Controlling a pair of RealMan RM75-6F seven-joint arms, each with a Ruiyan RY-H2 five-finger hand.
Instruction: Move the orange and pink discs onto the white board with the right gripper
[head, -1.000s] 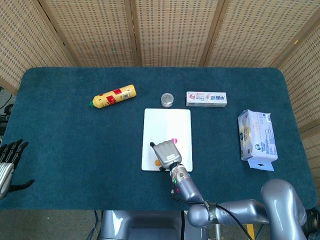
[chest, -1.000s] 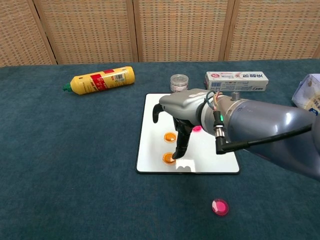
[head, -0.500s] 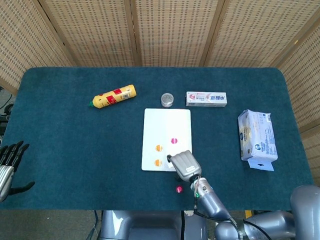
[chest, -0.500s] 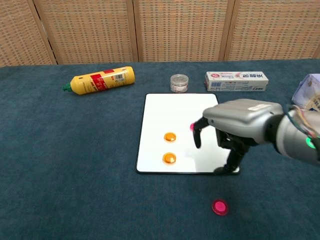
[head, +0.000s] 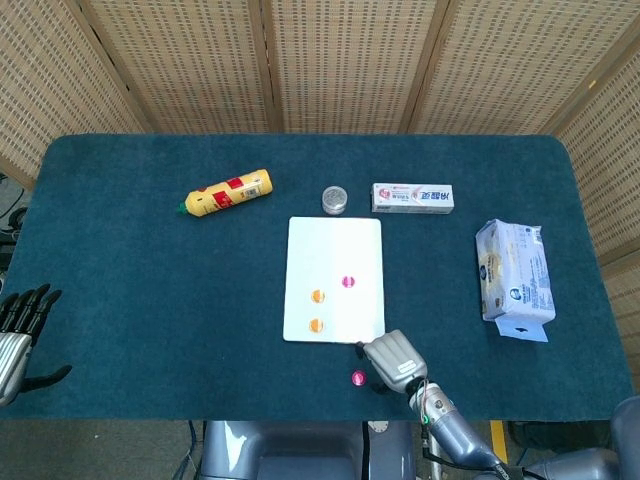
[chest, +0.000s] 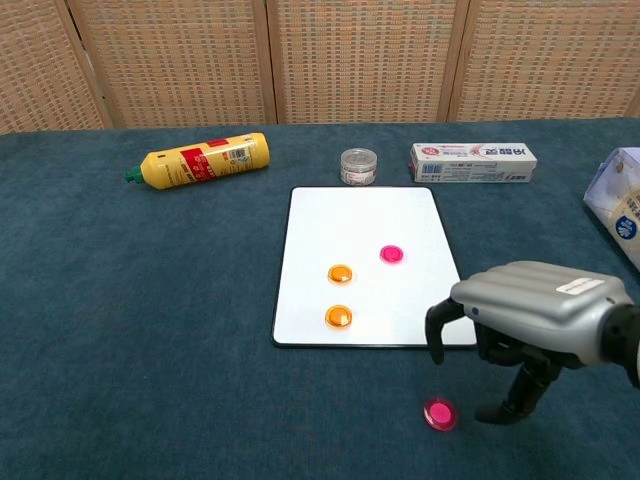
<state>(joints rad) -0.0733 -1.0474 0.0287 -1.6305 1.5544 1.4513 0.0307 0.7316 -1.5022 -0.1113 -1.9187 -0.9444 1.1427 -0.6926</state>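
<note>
Teal cloth covers the tabletop (head: 150, 300). Above its far left edge the left hand (head: 18, 325) hovers with fingers spread, holding nothing. On the white board (chest: 360, 215) lie two orange discs (chest: 340, 274) and one pink disc (chest: 391, 254). A second pink disc (chest: 438, 413) lies off the board, just beside the right hand (chest: 525, 325), whose fingers are apart and empty.

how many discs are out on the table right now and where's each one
4. Two orange discs and one pink disc lie on the white board. A second pink disc lies on the cloth in front of the board, beside the right hand.
</note>
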